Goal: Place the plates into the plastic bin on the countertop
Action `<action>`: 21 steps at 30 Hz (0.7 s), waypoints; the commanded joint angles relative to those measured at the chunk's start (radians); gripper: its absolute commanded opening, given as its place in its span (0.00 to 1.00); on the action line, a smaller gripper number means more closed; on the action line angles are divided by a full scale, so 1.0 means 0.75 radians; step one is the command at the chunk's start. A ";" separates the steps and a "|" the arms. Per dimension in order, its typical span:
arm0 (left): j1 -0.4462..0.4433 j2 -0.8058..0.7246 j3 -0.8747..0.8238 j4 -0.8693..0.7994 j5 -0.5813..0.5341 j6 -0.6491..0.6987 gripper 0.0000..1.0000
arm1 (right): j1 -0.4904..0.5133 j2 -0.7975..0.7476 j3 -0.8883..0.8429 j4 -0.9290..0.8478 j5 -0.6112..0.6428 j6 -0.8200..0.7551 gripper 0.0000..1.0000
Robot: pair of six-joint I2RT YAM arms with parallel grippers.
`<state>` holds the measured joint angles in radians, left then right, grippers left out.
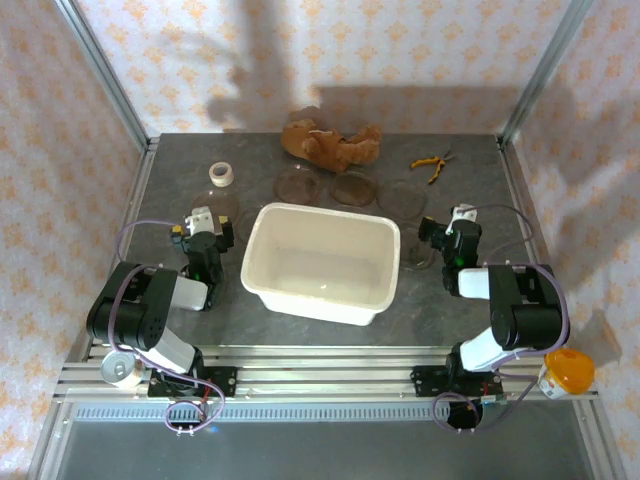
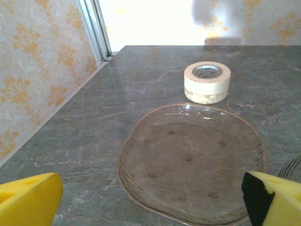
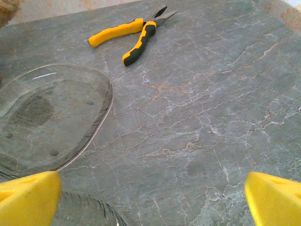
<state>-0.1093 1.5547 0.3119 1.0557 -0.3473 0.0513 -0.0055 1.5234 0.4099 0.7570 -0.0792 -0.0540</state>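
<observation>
The cream-white plastic bin (image 1: 330, 212) stands mid-countertop (image 1: 180, 170) with nothing inside it. Several transparent plates lie flat around it: three behind it (image 1: 297, 184) (image 1: 354, 188) (image 1: 402, 197), two at its left (image 1: 222, 207) and one at its right (image 1: 418, 255). My left gripper (image 1: 203, 222) (image 2: 150, 207) hangs open just short of the leftmost plate (image 2: 190, 160), whose near rim lies between the yellow fingertips (image 2: 28, 200). Right of the bin my right gripper (image 1: 462, 218) (image 3: 153, 202) is open over bare stone. A plate (image 3: 47, 117) lies ahead on its left and another plate's rim (image 3: 84, 209) sits by its left finger.
A white tape roll (image 2: 207, 82) (image 1: 221, 173) stands just behind the leftmost plate. Yellow-handled pliers (image 3: 131, 33) (image 1: 431, 165) lie at the back right. A brown plush toy (image 1: 330, 142) rests against the back wall. Aluminium rails frame the countertop.
</observation>
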 commanded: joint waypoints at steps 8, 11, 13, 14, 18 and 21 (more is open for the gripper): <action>0.005 -0.001 0.020 0.002 -0.012 -0.005 1.00 | 0.001 -0.002 0.026 0.000 0.013 0.006 0.99; 0.005 -0.001 0.020 0.002 -0.013 -0.005 1.00 | 0.001 -0.002 0.025 0.002 0.014 0.005 0.99; 0.005 -0.002 0.020 0.002 -0.013 -0.005 1.00 | 0.001 -0.002 0.027 0.001 0.014 0.007 0.99; 0.005 -0.001 0.020 0.002 -0.012 -0.003 1.00 | 0.001 -0.002 0.028 0.001 0.014 0.006 0.99; 0.005 -0.003 0.005 0.031 -0.010 -0.001 1.00 | 0.003 -0.020 0.018 0.004 0.024 0.011 0.99; 0.004 -0.068 -0.056 0.085 0.030 0.014 1.00 | 0.002 -0.117 0.061 -0.158 0.026 0.009 1.00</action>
<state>-0.1093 1.5478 0.3050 1.0649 -0.3393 0.0521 -0.0055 1.5017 0.4141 0.7170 -0.0757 -0.0532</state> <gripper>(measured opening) 0.996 0.994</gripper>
